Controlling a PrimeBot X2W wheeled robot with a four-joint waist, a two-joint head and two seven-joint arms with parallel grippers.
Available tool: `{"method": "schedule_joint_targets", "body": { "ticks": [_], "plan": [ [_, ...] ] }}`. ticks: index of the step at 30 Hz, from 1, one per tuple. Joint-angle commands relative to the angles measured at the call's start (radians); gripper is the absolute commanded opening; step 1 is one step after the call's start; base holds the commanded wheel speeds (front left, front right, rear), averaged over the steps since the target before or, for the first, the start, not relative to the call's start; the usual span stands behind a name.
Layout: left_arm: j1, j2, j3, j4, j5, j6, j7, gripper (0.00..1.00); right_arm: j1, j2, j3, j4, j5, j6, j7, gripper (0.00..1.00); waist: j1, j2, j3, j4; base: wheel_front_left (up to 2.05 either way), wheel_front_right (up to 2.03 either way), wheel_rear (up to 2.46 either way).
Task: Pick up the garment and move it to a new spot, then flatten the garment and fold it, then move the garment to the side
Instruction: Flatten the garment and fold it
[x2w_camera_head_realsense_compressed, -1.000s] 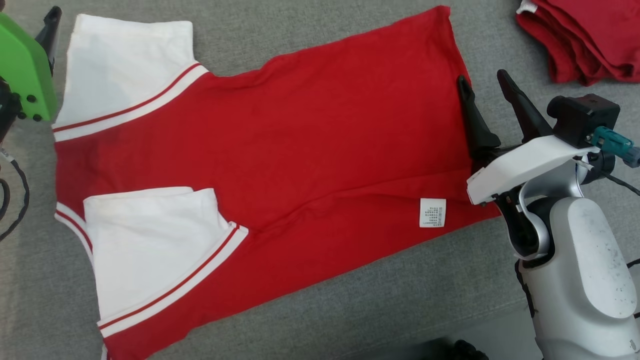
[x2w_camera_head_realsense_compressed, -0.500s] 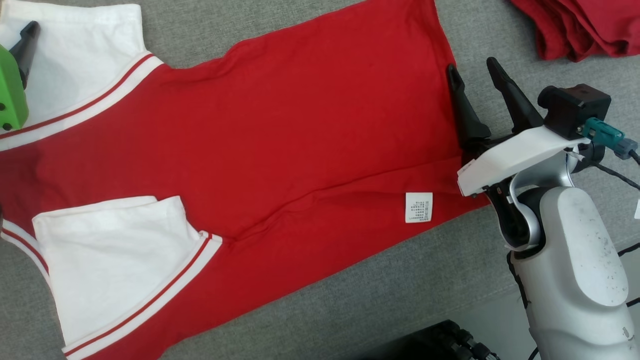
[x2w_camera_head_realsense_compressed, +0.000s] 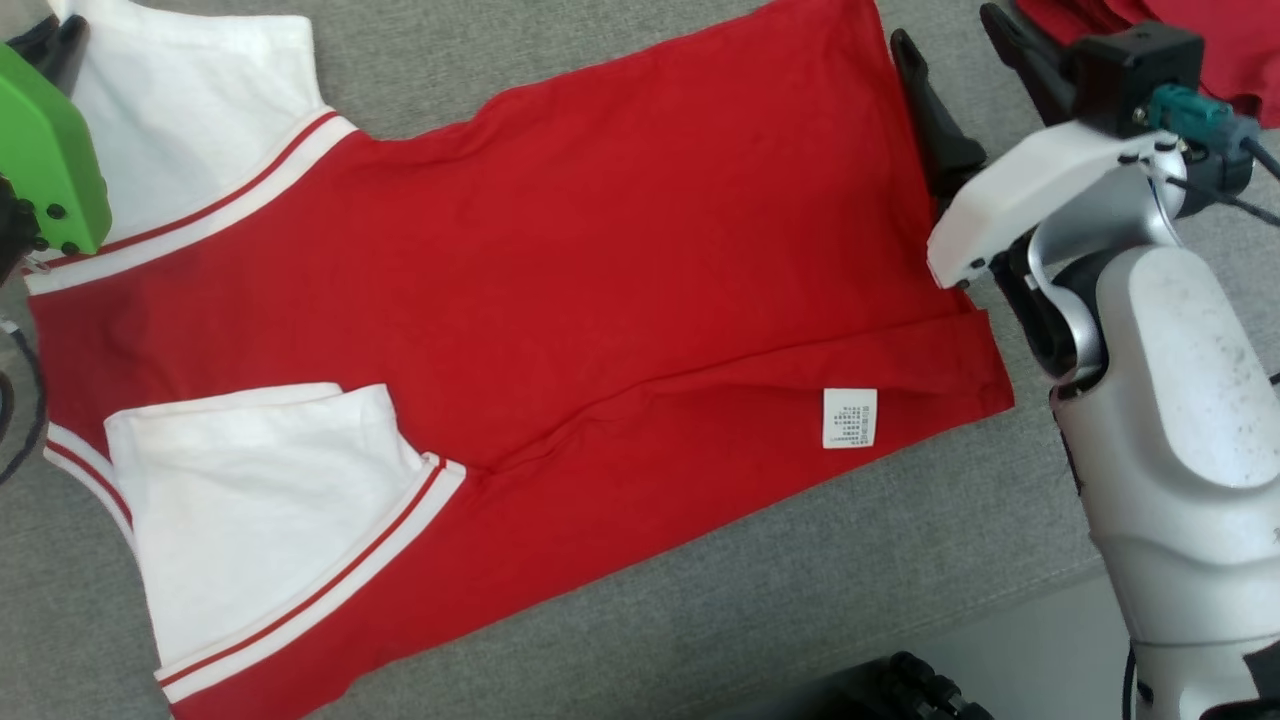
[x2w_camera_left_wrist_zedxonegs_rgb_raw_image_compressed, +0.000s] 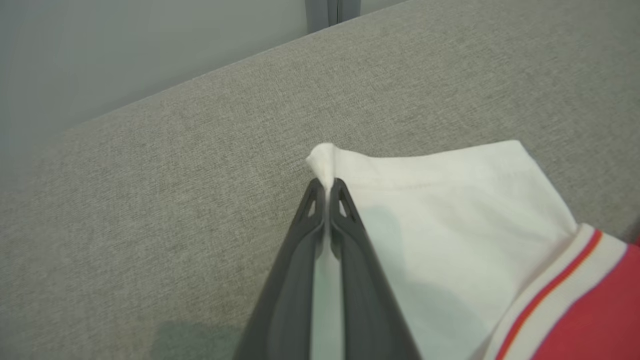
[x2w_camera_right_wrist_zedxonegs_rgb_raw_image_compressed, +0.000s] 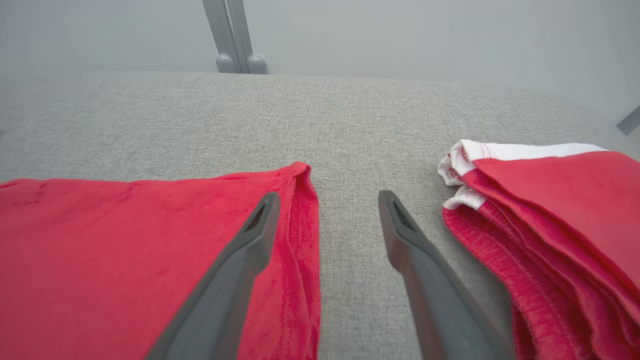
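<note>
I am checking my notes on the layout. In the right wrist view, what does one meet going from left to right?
red garment, spread flat → one dark finger, over its hem → bare grey surface → the other finger → folded red pile

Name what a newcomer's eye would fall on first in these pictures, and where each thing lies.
First comes the big red garment with white sleeves, spread flat across the grey surface. Next is the left gripper, pinched shut on the corner of a white sleeve at the head view's upper left. Then the right gripper, open at the garment's hem, with a pile of folded red clothes beside it.
</note>
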Motion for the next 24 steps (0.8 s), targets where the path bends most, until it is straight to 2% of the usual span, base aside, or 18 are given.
{"method": "schedule_joint_targets", "body": {
  "ticks": [1, 8, 13, 14, 15, 17, 18, 19, 24],
  "plan": [
    [-0.002, -0.003, 0.000, -0.006, -0.009, -0.002, -0.012, 0.00, -0.033, -0.018, 0.012, 0.024, -0.005, -0.002, 0.020, 1.00, -0.0001, 0.0000, -0.025, 0.037, 0.00, 0.00, 0.00],
    [0.019, -0.042, -0.024, -0.028, -0.025, -0.004, -0.076, 0.00, -0.173, -0.133, 0.111, 0.189, 0.005, -0.002, 0.160, 1.00, -0.0001, 0.0000, -0.052, 0.123, 0.00, 0.00, 0.00],
    [0.017, -0.066, -0.043, -0.031, -0.033, -0.005, -0.109, 0.00, -0.240, -0.195, 0.200, 0.266, 0.052, -0.002, 0.240, 1.00, -0.0001, 0.0000, -0.054, 0.158, 0.00, 0.00, 0.00],
    [0.016, -0.070, -0.048, -0.031, -0.036, -0.006, -0.114, 0.00, -0.251, -0.207, 0.217, 0.279, 0.067, -0.002, 0.254, 0.94, -0.0001, 0.0000, -0.054, 0.163, 0.00, 0.00, 0.00],
    [0.015, -0.076, -0.052, -0.030, -0.038, -0.006, -0.122, 0.00, -0.262, -0.217, 0.229, 0.288, 0.083, -0.002, 0.261, 0.61, -0.0001, 0.0000, -0.054, 0.169, 0.00, 0.00, 0.00],
    [0.012, -0.082, -0.058, -0.027, -0.043, -0.004, -0.134, 0.00, -0.278, -0.232, 0.247, 0.308, 0.104, -0.002, 0.272, 0.34, -0.0001, 0.0000, -0.055, 0.175, 0.00, 0.00, 0.00],
    [0.010, -0.083, -0.060, -0.025, -0.045, -0.004, -0.139, 0.00, -0.284, -0.240, 0.253, 0.315, 0.112, -0.002, 0.271, 0.27, -0.0001, 0.0000, -0.055, 0.178, 0.00, 0.00, 0.00],
    [0.008, -0.086, -0.061, -0.022, -0.045, -0.005, -0.146, 0.00, -0.290, -0.249, 0.258, 0.326, 0.120, -0.002, 0.270, 0.00, -0.0001, 0.0000, -0.056, 0.180, 0.00, 0.00, 0.00],
    [0.002, -0.091, -0.059, -0.008, -0.047, -0.005, -0.187, 0.00, -0.309, -0.257, 0.266, 0.362, 0.146, -0.002, 0.233, 0.00, -0.0001, 0.0000, -0.064, 0.183, 0.00, 0.00, 0.00]
  ]
}}
